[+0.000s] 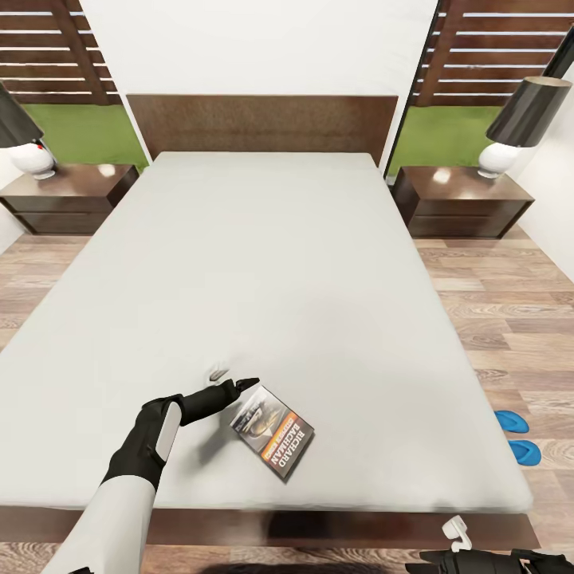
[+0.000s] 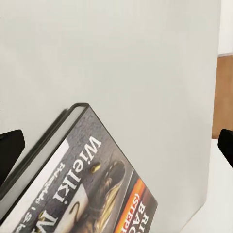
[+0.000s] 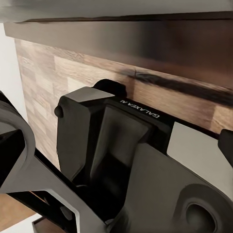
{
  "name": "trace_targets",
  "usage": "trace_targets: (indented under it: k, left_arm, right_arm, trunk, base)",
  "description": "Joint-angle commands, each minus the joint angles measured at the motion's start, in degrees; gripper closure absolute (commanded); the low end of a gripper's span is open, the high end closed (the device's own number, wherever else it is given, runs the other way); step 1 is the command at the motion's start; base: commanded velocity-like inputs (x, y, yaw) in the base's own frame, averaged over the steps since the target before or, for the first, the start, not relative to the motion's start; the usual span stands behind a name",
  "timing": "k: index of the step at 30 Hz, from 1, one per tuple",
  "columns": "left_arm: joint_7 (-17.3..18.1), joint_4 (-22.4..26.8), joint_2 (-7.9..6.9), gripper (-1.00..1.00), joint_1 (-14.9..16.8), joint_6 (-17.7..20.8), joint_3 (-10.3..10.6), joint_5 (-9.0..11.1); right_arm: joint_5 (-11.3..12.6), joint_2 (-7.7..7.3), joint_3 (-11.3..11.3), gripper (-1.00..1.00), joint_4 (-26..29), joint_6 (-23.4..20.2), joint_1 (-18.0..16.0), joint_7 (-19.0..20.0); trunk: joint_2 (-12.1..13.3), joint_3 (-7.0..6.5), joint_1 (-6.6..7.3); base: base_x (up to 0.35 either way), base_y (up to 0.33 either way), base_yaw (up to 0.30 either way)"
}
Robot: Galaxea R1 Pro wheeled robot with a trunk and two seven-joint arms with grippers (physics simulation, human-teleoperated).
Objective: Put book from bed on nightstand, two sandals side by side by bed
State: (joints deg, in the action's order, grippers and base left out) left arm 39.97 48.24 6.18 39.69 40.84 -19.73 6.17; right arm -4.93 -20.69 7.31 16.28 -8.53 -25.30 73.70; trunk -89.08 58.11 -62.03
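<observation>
Left jaws (image 1: 239,388) spread wide, book (image 1: 273,431) just beside them.

A home bedroom is showing here. A large double bed (image 1: 263,319) with a pale mattress and dark wooden headboard is filling the middle of the frame. Matching dark two-drawer nightstands are standing at upper left (image 1: 68,195) and upper right (image 1: 462,199), each carrying a white-based lamp (image 1: 522,123) with a dark shade. Wood-plank floor (image 1: 510,319) is running along both sides, and windows (image 1: 498,56) at the top corners are looking out on grass and a slatted fence.
</observation>
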Motion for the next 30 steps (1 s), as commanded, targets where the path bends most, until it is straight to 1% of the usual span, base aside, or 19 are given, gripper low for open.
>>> trace_targets:
  k: [1,2,10,20,25,30]
  left_arm:
    - [0.11,0.01,0.06,-1.0,0.04,0.4,-0.22,0.16]
    - [0.11,0.01,0.06,-1.0,0.04,0.41,-0.22,0.16]
    - [0.11,0.01,0.06,-1.0,0.04,0.39,-0.22,0.16]
    - [0.11,0.01,0.06,-1.0,0.04,0.38,-0.22,0.16]
    - [0.11,0.01,0.06,-1.0,0.04,0.38,-0.22,0.16]
    - [0.11,0.01,0.06,-1.0,0.04,0.38,-0.22,0.16]
  right_arm:
    - [-0.52,0.04,0.48,-1.0,0.07,-0.52,-0.01,0.31]
    - [-0.52,0.04,0.48,-1.0,0.07,-0.52,-0.01,0.31]
    - [-0.52,0.04,0.49,-1.0,0.07,-0.52,-0.01,0.31]
    - [-0.52,0.04,0.48,-1.0,0.07,-0.52,-0.01,0.31]
    - [-0.52,0.04,0.5,-1.0,0.07,-0.52,-0.01,0.31]
    - [-0.52,0.04,0.49,-1.0,0.07,-0.52,-0.01,0.31]
  trunk:
    - [-0.02,0.03,0.0]
    - [-0.02,0.03,0.0]
    - [-3.23,1.47,-1.75]
    - [-3.23,1.47,-1.75]
    - [-5.23,2.37,-2.85]
    - [-5.23,2.37,-2.85]
  base:
    - [0.0,0.0,0.0]
    - [0.0,0.0,0.0]
    - [0.0,0.0,0.0]
    - [0.0,0.0,0.0]
    - [0.0,0.0,0.0]
    - [0.0,0.0,0.0]
